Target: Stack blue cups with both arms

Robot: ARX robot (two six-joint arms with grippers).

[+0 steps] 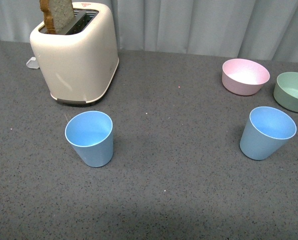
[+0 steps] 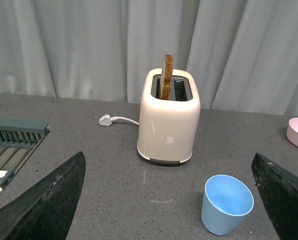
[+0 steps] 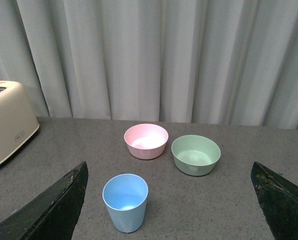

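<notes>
Two light blue cups stand upright and empty on the grey table. One cup (image 1: 90, 137) is at the left, in front of the toaster; it also shows in the left wrist view (image 2: 226, 204). The other cup (image 1: 266, 132) is at the right, near the bowls; it also shows in the right wrist view (image 3: 125, 202). Neither arm shows in the front view. My left gripper (image 2: 171, 210) is open, its black fingers (image 2: 46, 202) wide apart, back from its cup. My right gripper (image 3: 169, 210) is open too, back from its cup.
A cream toaster (image 1: 78, 52) with a slice of bread stands at the back left, its plug (image 2: 105, 120) behind it. A pink bowl (image 1: 245, 76) and a pale green bowl (image 1: 293, 91) sit at the back right. A grey rack (image 2: 11, 145) lies further left. Curtains hang behind.
</notes>
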